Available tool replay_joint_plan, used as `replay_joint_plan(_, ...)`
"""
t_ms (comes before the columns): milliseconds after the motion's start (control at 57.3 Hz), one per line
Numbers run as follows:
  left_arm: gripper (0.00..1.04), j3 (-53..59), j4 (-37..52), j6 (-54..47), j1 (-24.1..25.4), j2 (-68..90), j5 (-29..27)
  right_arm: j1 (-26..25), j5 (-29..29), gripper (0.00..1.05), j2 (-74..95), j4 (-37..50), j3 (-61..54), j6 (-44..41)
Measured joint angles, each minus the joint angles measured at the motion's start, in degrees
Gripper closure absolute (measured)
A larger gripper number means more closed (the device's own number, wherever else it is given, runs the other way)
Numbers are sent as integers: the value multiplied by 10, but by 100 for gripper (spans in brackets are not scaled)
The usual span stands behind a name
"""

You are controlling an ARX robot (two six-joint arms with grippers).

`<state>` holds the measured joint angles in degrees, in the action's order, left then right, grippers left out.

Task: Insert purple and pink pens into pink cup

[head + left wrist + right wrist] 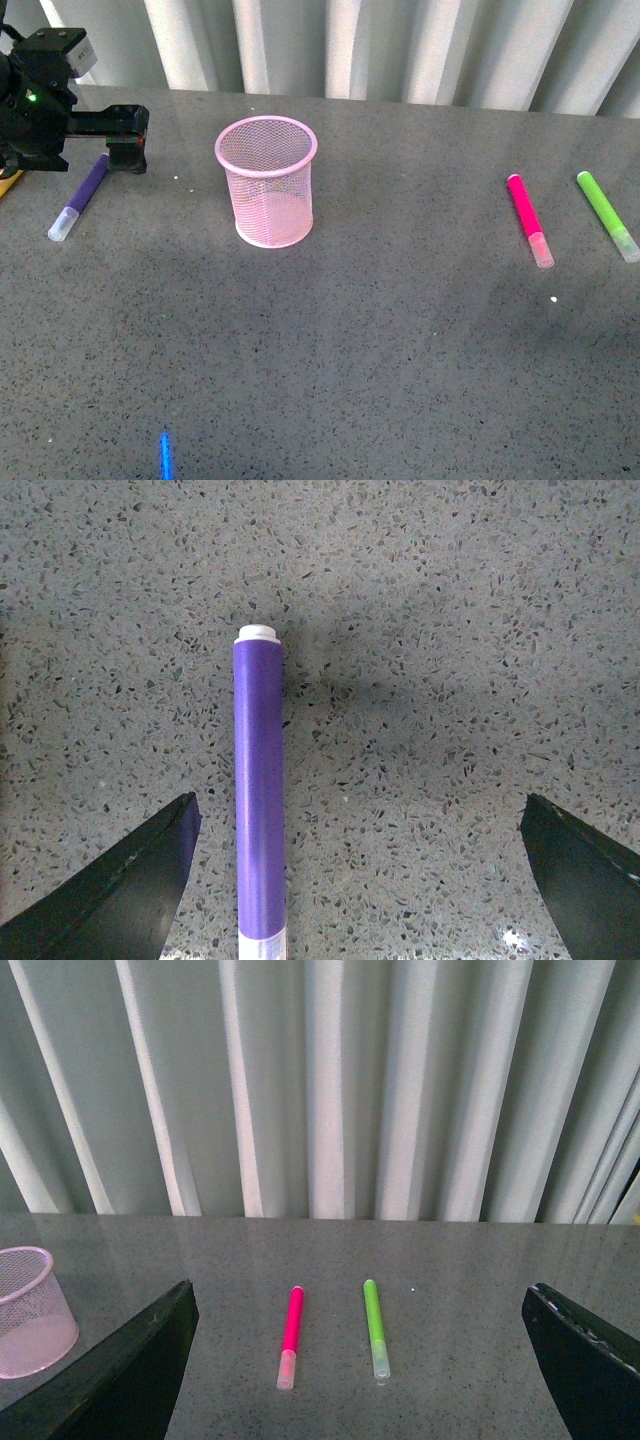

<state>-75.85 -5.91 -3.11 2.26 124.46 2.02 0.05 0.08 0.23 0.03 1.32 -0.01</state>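
Note:
The pink cup (265, 180) stands upright at the middle left of the grey table. The purple pen (85, 192) lies to its left, whitish cap toward me. My left gripper (122, 150) hovers over the pen's far end, open. In the left wrist view the purple pen (259, 800) lies between the open jaws, close to one finger (130, 880), untouched. The pink pen (527, 218) lies at the right. My right gripper (360, 1360) is open and empty, out of the front view; its view shows the pink pen (291, 1332) ahead and the cup (30, 1310) off to one side.
A lime-green marker (606, 214) lies just right of the pink pen, also seen in the right wrist view (374, 1325). A yellow object (8, 182) peeks in at the left edge. A blue mark (166, 455) sits near the front. Pleated curtains back the table.

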Motion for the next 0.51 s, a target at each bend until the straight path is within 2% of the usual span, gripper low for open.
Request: replay_joint_plan(506, 7, -37, 0, -16, 11, 49, -18, 0, 0, 7, 0, 0, 0, 0)
